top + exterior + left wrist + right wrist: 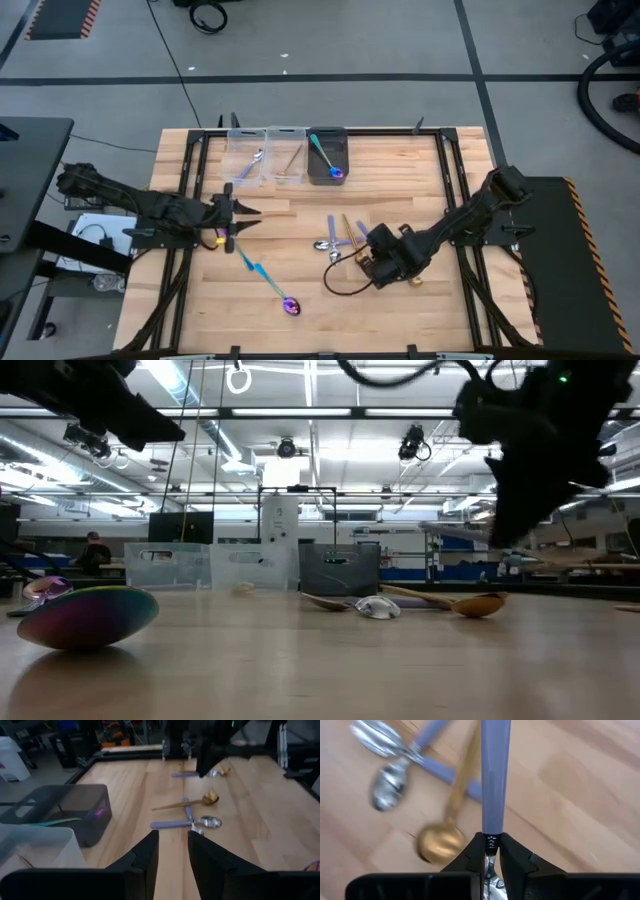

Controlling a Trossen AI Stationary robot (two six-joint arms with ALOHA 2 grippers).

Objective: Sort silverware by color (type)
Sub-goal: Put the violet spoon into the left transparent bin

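My right gripper [491, 840] is shut on a silver spoon with a lilac handle [495, 775], right of the table's middle [362, 260]. Below it lie two lilac-handled spoons [390, 790] and a gold spoon [440, 840], crossing one another on the wood [340, 238]. A teal-handled spoon [268, 280] with an iridescent purple bowl [88, 615] lies flat near the front edge. My left gripper [172, 850] hangs open over the table's left part [235, 215], nothing between its fingers. My right gripper pinches the spoon between its two fingers where the lilac handle meets the silver neck [491, 842]. The fingers slant down from the table's right side and cross the spoon. The handle sticks out past the fingertips; the bowl end shows between the fingers.
Three bins stand in a row at the far edge: a clear one [247, 155] with a silver spoon, a clear one [288, 158] with a gold spoon, and a dark one [327, 155] with a teal spoon. A black cable [340, 285] loops above the wood by the right gripper.
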